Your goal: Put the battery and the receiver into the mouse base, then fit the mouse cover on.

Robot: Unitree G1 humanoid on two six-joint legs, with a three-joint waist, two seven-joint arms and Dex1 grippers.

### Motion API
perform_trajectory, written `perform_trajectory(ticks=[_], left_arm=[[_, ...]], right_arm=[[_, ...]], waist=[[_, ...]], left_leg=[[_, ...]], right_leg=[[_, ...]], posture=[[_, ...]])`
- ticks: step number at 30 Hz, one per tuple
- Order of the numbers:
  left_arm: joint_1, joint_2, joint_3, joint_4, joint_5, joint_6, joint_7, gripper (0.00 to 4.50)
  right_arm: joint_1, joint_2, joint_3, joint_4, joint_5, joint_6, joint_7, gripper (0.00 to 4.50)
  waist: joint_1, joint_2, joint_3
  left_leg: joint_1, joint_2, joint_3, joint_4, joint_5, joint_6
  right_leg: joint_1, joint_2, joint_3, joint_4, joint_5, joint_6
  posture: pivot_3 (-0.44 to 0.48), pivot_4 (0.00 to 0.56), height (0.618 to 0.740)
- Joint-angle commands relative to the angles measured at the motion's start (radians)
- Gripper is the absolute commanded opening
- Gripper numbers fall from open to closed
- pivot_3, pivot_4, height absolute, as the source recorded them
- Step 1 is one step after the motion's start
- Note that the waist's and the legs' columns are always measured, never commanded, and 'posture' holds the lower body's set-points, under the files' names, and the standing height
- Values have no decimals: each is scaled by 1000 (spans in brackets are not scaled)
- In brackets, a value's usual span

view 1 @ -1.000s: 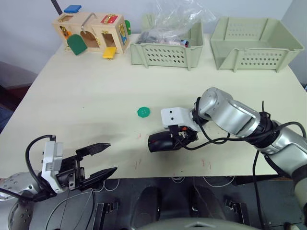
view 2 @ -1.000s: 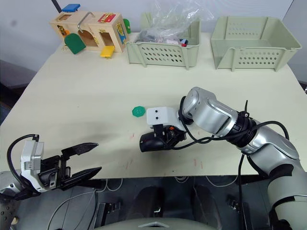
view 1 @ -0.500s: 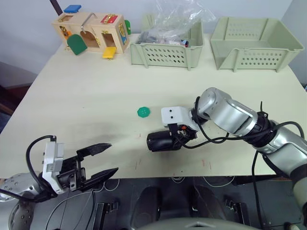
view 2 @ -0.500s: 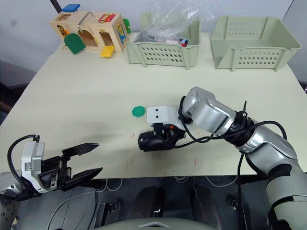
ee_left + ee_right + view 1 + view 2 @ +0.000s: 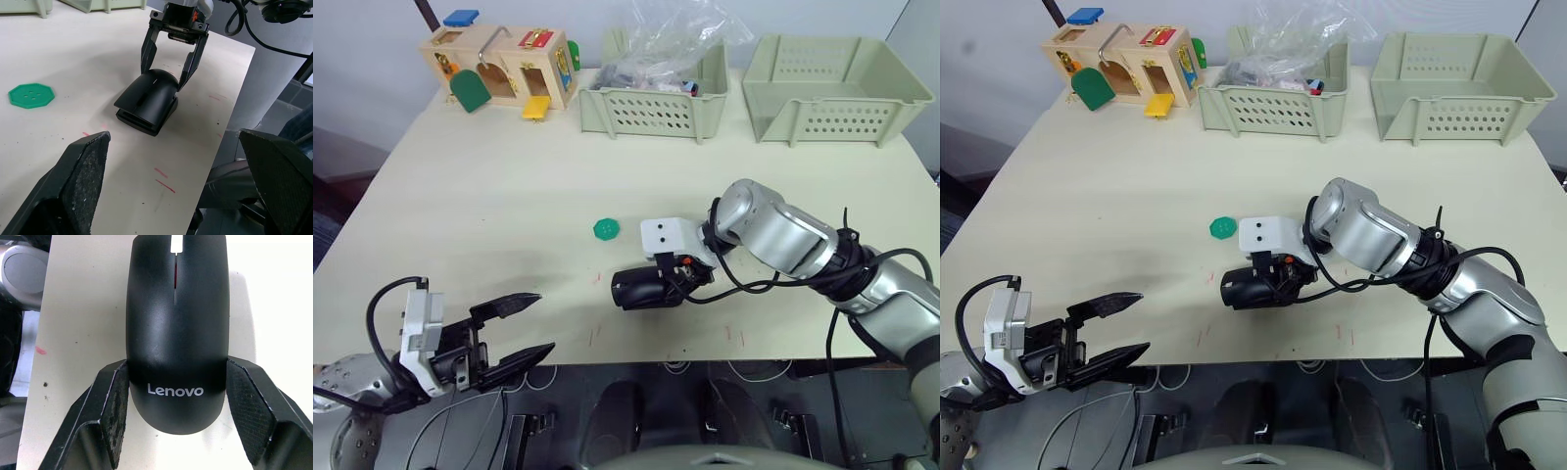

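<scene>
Risk: smooth black curved mouse cover (image 5: 177, 328) sits on black mouse base (image 5: 146, 120) near the tabletop's (image 5: 489, 215) front edge; a skewed squeeze could pop it off. Right claw (image 5: 171, 73) straddles its lettered rear, left pad touching, right pad apart. Left claw (image 5: 514, 328) apart, idle. Red seam line visible.

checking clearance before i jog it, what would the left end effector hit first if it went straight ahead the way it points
Probably the mouse cover, which lies straight ahead of the left end effector on the table, with the right end effector straddling its far end. Bare tabletop lies between; depth is hard to judge.
</scene>
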Motion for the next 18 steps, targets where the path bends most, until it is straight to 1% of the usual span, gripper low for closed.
perform_trajectory(ticks=[1, 18], left_arm=[[7, 5, 16, -29, -4, -6, 2, 4500], [-6, 6, 10, -20, 1, -6, 3, 4500]], right_arm=[[-16, -6, 5, -8, -17, -4, 4, 2385], [-7, -5, 25, -13, -28, 32, -5, 2385]], waist=[[0, 0, 0], [0, 0, 0]], left_leg=[[0, 0, 0, 0, 0, 0], [0, 0, 0, 0, 0, 0]], right_leg=[[0, 0, 0, 0, 0, 0], [0, 0, 0, 0, 0, 0]], posture=[[0, 150, 740], [0, 150, 740]])
